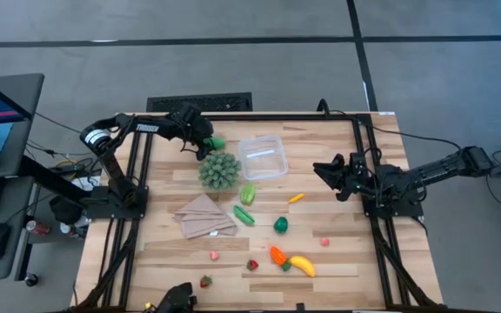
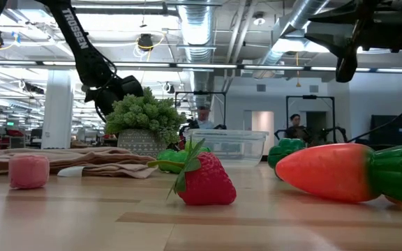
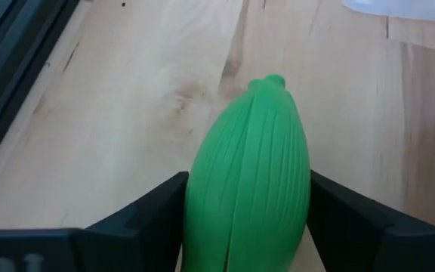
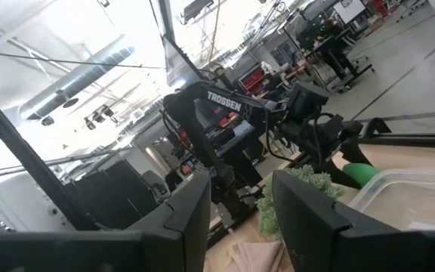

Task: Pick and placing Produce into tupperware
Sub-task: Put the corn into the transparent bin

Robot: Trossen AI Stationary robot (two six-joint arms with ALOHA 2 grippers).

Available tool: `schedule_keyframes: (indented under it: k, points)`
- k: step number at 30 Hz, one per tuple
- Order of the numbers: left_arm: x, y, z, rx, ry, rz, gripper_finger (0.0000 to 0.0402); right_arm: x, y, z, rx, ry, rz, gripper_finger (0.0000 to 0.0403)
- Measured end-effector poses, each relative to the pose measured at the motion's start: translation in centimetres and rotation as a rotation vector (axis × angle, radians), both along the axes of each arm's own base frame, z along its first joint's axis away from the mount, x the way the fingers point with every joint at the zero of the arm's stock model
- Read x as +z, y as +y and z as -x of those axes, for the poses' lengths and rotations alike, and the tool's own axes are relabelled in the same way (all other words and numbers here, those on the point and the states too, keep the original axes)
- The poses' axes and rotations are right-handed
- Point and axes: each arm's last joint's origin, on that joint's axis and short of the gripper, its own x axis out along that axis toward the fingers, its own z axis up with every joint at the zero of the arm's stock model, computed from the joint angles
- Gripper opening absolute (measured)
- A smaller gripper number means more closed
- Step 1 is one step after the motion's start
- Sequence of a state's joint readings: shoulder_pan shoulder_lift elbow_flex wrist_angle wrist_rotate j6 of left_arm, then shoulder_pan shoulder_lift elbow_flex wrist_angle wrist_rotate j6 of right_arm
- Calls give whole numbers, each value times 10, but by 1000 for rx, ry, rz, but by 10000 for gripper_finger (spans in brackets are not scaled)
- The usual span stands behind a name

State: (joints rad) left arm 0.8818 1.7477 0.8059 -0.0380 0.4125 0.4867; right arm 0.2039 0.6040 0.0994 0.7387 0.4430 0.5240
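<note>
A ribbed green pod lies at the table's far side, left of the clear tupperware, between the fingers of my left gripper. More produce is spread over the middle and near part: green pods, a pepper, a carrot, a banana and strawberries. My right gripper hangs open above the table's right side and holds nothing. My left gripper has the green pod's two long sides between its two fingers, which lie against the pod on either side. The fingers slant down from the table's far left and run along the pod. The pod's pointed tip sticks out ahead of them over the wood.
A potted green plant stands just near of the left gripper, between it and a tan folded cloth. Black frame rails run along the table's left and right sides. Bare wood lies right of the tupperware.
</note>
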Motion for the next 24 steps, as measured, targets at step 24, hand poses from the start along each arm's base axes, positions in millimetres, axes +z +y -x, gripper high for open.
schedule_keyframes:
  k: [24]
  points:
    - [129,26,-61,-132,-112,9,227,-1,9,1,64,9,21,136]
